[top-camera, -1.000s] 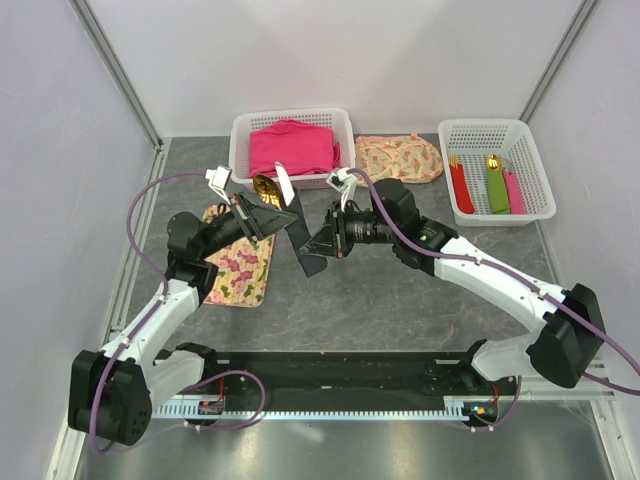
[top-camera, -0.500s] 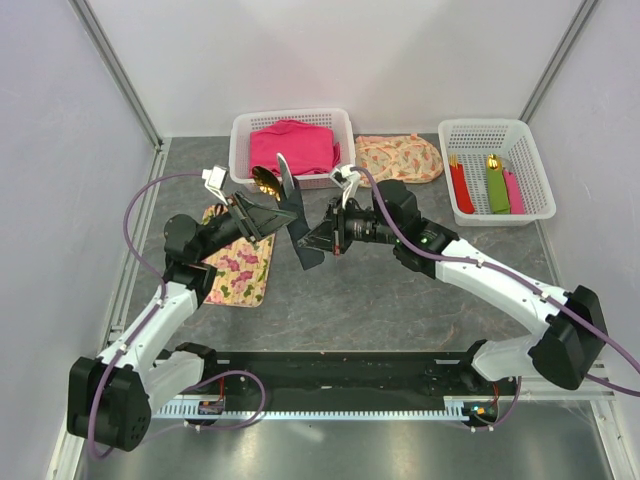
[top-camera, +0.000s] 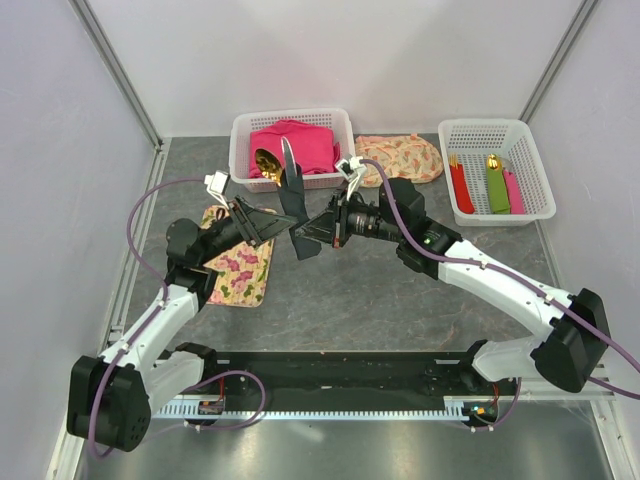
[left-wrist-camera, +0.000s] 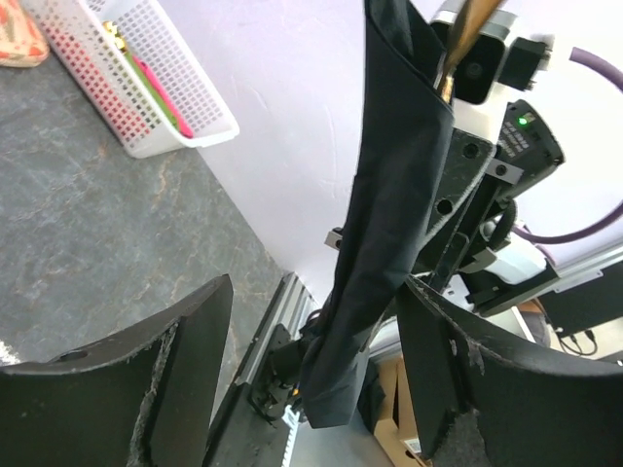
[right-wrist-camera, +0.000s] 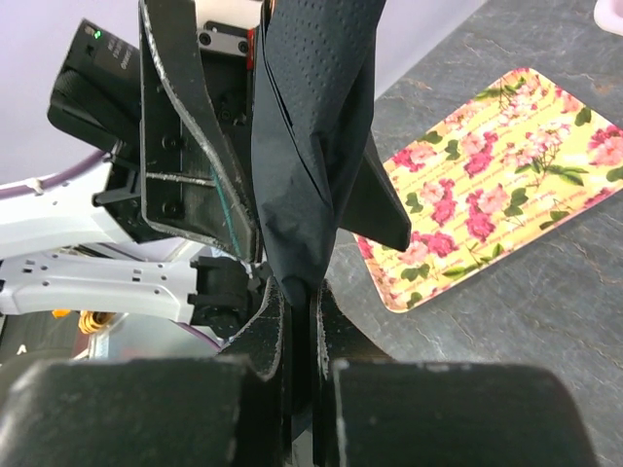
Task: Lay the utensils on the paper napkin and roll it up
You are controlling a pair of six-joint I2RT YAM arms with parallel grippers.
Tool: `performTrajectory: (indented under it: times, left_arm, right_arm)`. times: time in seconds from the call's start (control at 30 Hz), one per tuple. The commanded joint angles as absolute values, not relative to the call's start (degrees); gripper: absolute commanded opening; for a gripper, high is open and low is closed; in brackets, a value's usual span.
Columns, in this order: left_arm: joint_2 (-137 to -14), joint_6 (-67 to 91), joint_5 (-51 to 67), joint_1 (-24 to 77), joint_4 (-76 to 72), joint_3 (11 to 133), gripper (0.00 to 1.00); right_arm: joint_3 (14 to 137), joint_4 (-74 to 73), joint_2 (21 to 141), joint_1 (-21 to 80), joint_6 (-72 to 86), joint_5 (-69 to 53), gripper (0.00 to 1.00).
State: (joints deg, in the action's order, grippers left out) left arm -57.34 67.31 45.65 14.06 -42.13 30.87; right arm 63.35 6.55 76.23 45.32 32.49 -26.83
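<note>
Black napkin (top-camera: pixel 297 205), wrapped round the utensils (top-camera: pixel 267 165), is held above the table (top-camera: pixel 380 300), with the right claw (top-camera: pixel 310 236) pinching its lower end. Its long axis is steep, gold heads uppermost, toward the left basket (top-camera: pixel 240 128). The left claw (top-camera: pixel 272 226) is spread, straddling the napkin. Grey stone-pattern surface, white walls. Baskets: two, counting the right basket (top-camera: pixel 497 128). Floral mats: two, near mat (top-camera: pixel 240 272) and far mat (top-camera: pixel 400 158).

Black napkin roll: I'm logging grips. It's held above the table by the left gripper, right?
No. The right gripper is shut on the black napkin roll, as the right wrist view shows; it is held above the table.
</note>
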Motion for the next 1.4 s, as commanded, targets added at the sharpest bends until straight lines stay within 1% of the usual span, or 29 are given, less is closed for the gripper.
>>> performTrajectory:
  times: [0.0, 0.13, 0.3, 0.4, 0.5, 0.53, 0.57, 0.87, 1.03, 1.07, 1.13, 1.3, 1.37]
  left_arm:
    - [-56.9, 70.6, 46.8, 15.0, -48.2, 30.9, 0.74]
    - [-57.0, 71.9, 46.1, 16.0, -49.1, 30.8, 0.68]
    - [-57.6, 72.7, 45.2, 17.1, -50.1, 31.5, 0.66]
    - [-57.9, 73.2, 44.8, 17.2, -50.4, 32.2, 0.62]
    - [-58.1, 73.8, 44.4, 17.3, -50.4, 32.5, 0.55]
    - [-58.2, 74.0, 44.2, 17.3, -50.4, 32.6, 0.49]
    - [-58.1, 74.4, 44.0, 17.3, -50.2, 32.6, 0.47]
    - [-58.2, 75.5, 43.2, 17.3, -49.7, 32.9, 0.45]
    - [-58.3, 74.9, 43.4, 17.6, -49.6, 32.8, 0.37]
    - [-58.3, 74.8, 43.6, 17.6, -49.4, 32.7, 0.38]
    - [-58.1, 74.5, 43.6, 17.7, -49.0, 32.3, 0.43]
    - [-58.4, 74.1, 43.5, 17.8, -48.5, 31.7, 0.42]
    - [-58.5, 73.9, 43.4, 17.8, -48.3, 31.6, 0.46]
  right_arm:
    - [63.6, 15.0, 74.9, 45.4, 35.6, -27.4, 0.0]
    - [62.8, 16.8, 75.2, 45.4, 36.9, -27.6, 0.0]
    - [62.5, 17.8, 75.8, 45.5, 37.9, -28.0, 0.0]
    - [62.1, 17.9, 75.8, 45.8, 38.0, -28.0, 0.0]
    - [61.5, 18.2, 75.8, 46.1, 37.9, -27.9, 0.0]
    - [61.3, 18.5, 75.7, 46.1, 37.8, -27.9, 0.0]
    - [61.1, 18.6, 75.7, 46.3, 37.7, -27.9, 0.0]
    - [59.2, 19.2, 75.0, 46.4, 37.5, -27.3, 0.0]
    - [60.0, 19.7, 75.1, 46.5, 37.8, -27.2, 0.0]
    - [60.1, 19.8, 75.1, 46.5, 37.7, -27.1, 0.0]
    - [60.5, 20.0, 75.2, 46.6, 37.7, -27.1, 0.0]
    - [60.9, 20.4, 75.5, 46.6, 38.4, -27.5, 0.0]
    - [60.9, 20.4, 75.4, 46.5, 38.4, -27.7, 0.0]
